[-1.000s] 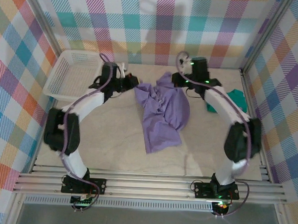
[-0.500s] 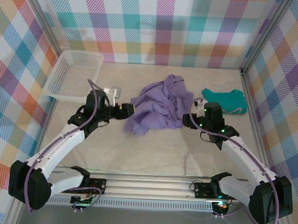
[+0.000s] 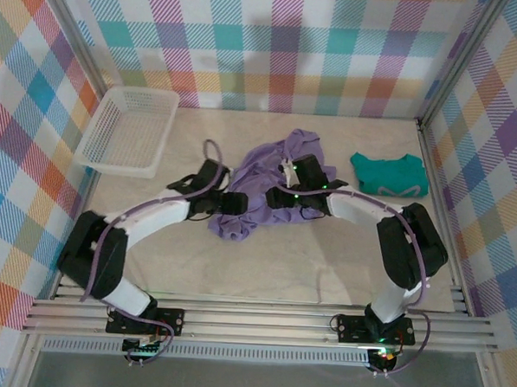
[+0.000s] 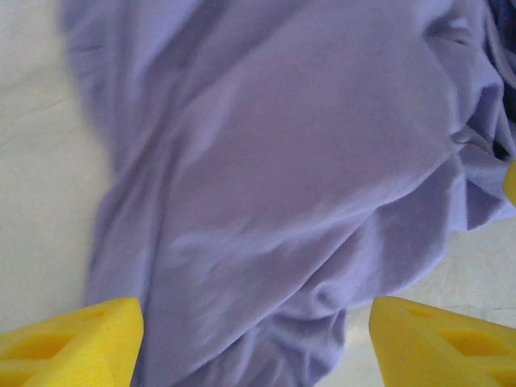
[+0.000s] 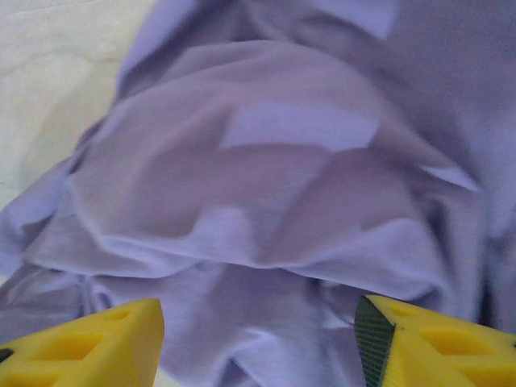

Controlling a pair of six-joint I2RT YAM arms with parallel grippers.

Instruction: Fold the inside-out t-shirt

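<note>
The inside-out t-shirt [image 3: 257, 178] lies as a crumpled lavender heap in the middle of the table. My left gripper [image 3: 234, 203] reaches in from the left over the heap's near-left edge. Its yellow fingers [image 4: 72, 345] stand wide apart and open, with purple cloth [image 4: 282, 161] below and between them. My right gripper [image 3: 278, 195] comes in from the right over the heap's centre. It is open too, and its fingers [image 5: 439, 345] straddle rumpled folds of the shirt [image 5: 274, 169]. Neither gripper pinches any fabric.
A smaller teal garment [image 3: 388, 174] lies flat at the back right. A white mesh basket [image 3: 127, 130] stands at the back left. Beige table surface [image 3: 324, 258] stretches in front of the heap. Checked walls close off three sides.
A second ago both grippers were shut on the shirt, stretched at the back of the table. They have let go; the shirt has dropped into a heap and both open grippers have closed in over it.
</note>
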